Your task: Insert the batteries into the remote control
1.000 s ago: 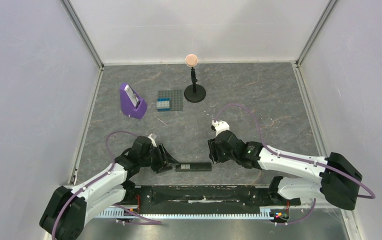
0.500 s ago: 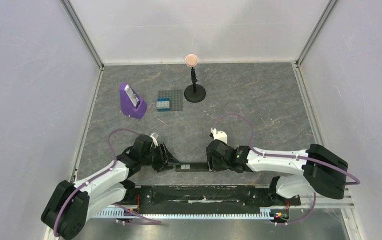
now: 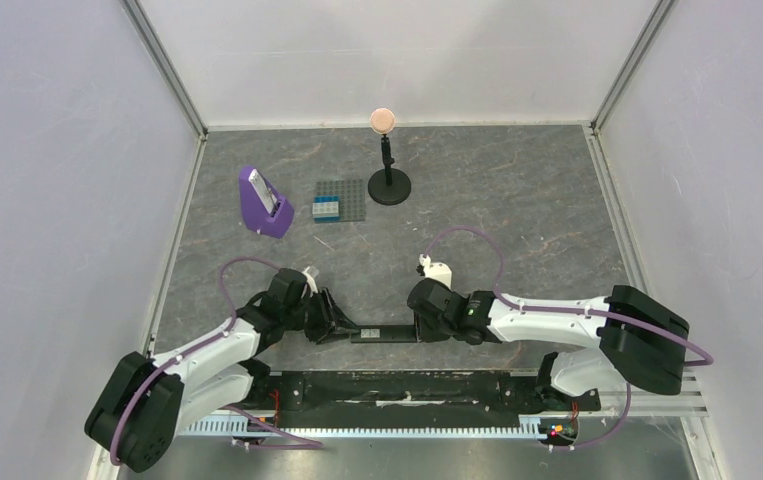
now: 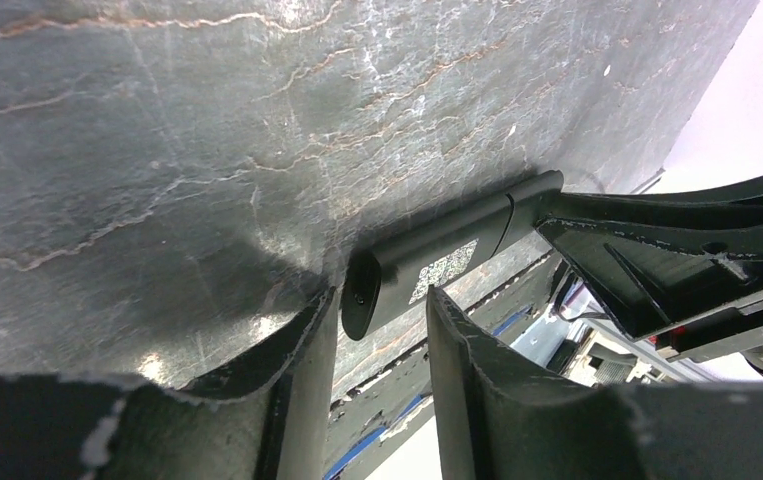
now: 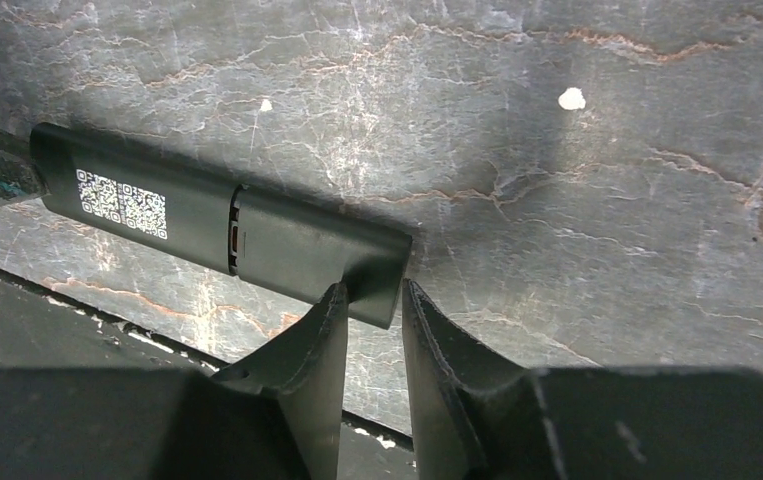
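Lying on the table (image 3: 517, 215) near its front edge, the remote control (image 3: 385, 333) was flanked endwise by the left gripper (image 4: 377, 330) and right gripper (image 5: 372, 315), jaws narrowly parted, gripping nothing. Its cover looked closed; no batteries were visible, so loading remained.

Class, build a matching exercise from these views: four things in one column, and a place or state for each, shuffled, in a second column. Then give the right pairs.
Things
1. remote control
2. purple stand
3. left gripper
4. grey studded baseplate

Places or states
A. at the remote's left end, fingers either side of it
B. lying flat between the two grippers
C. far left of the table, tilted
D. beside the black round-based stand

Pairs: 1-B, 2-C, 3-A, 4-D
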You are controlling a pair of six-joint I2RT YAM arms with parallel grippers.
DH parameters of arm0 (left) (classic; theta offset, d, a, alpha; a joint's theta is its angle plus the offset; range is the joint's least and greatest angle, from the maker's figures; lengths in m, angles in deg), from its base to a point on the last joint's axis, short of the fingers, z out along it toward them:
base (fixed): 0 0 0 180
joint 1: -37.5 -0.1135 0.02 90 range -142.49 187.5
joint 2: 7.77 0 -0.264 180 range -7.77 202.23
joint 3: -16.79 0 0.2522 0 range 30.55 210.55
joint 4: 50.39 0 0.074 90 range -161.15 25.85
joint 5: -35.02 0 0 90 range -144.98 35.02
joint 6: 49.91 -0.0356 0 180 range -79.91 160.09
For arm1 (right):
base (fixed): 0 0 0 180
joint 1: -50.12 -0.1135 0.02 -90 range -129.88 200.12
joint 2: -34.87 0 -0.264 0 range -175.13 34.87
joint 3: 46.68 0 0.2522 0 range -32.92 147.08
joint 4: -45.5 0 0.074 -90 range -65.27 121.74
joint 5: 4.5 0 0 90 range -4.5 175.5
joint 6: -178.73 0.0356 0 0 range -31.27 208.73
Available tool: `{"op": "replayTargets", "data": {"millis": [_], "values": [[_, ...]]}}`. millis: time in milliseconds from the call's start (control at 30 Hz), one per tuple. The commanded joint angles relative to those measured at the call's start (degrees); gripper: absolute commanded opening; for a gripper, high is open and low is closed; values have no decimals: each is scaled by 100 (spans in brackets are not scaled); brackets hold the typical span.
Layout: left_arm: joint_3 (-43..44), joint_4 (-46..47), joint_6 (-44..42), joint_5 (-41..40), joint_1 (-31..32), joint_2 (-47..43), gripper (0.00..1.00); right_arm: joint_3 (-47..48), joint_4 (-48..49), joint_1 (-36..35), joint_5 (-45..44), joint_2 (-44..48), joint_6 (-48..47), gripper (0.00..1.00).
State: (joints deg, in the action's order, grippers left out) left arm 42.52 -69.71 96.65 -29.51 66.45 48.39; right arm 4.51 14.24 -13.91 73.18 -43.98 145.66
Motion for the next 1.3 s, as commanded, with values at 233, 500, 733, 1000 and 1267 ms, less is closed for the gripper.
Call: {"op": "replayTargets", "data": {"millis": [233,500,733,1000,1267], "values": [[-86,310,-233,237,-12,88,38,-139,455,9,264,-131,327,27],[-189,605,-181,497,-11,297,32,-280,853,64,602,-150,526,26],[-322,1029,-31,645,-10,345,29,-281,1082,66,776,-202,556,26],[590,-636,-616,-512,-12,-14,40,62,306,75,-167,271,171,40],[2295,-2297,-1441,-1985,-20,-190,58,592,-88,70,-412,788,-1835,74]]}}
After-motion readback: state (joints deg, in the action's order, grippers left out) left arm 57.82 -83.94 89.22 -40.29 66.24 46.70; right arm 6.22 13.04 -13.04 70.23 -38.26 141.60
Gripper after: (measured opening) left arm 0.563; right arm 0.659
